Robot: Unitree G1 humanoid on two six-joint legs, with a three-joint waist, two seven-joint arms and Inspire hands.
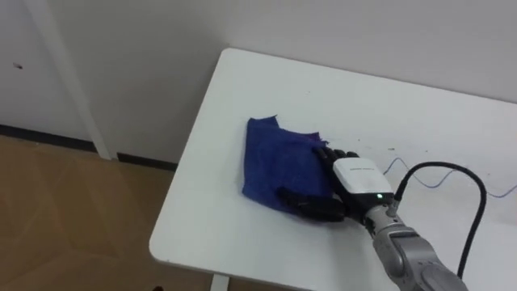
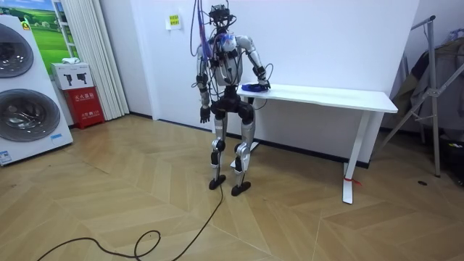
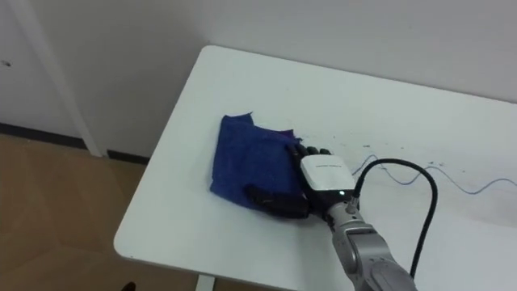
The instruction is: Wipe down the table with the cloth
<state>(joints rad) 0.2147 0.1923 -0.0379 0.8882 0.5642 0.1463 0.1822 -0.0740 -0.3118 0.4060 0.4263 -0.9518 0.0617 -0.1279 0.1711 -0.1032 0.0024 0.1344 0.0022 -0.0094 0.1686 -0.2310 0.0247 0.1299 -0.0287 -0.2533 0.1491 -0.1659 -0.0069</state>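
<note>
While the robot stands at the short end of the white rectangular table point(image 1: 242, 89), its right hand point(image 1: 354, 179) lies flat on the crumpled dark blue cloth point(image 1: 275, 166), fingers stretched out over the fabric, thumb spread to the side, pressing rather than gripping. Cloth rests on the tabletop near the table's left end, about midway between the near and far edges; thin blue scribbled line point(image 1: 436, 176) on the surface just right of the hand. Left hand point(image 2: 205, 114) hangs beside the hip, room view

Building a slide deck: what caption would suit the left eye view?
Right hand pressed flat on a blue cloth near the white table's end.
</note>
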